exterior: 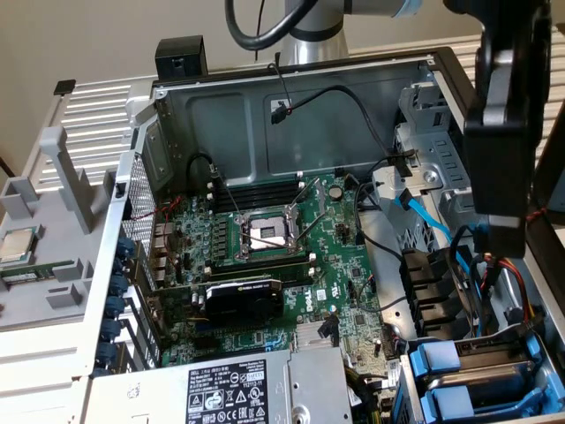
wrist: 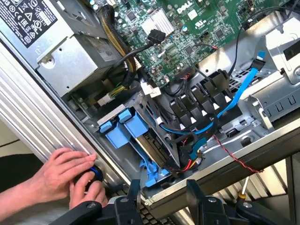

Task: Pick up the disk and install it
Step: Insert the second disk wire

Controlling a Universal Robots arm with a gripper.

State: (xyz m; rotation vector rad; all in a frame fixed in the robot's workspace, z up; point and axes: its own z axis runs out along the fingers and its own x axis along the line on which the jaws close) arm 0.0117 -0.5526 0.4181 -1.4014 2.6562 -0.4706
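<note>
My gripper (wrist: 164, 202) hangs open over the near rim of the open computer case (wrist: 225, 164), with nothing between its black fingers (wrist: 133, 199). Beyond the rim is the drive bay with two blue-fronted carriers (wrist: 126, 131) slotted side by side, and a dark drive body (wrist: 157, 147) behind them. The disk's silver face and white label are hidden, so I cannot tell whether either carrier holds it. In the exterior view the same blue carriers (exterior: 441, 367) sit at the lower right, and the black end of my arm (exterior: 505, 132) hangs above that corner.
A person's hands (wrist: 70, 180) rest on the case's outer edge beside the bay, on a small blue part (wrist: 96, 173). The grey power-supply box (wrist: 51, 42), green motherboard (exterior: 282, 256), black connectors (wrist: 201, 101) and blue and red cables (wrist: 234, 98) crowd the case.
</note>
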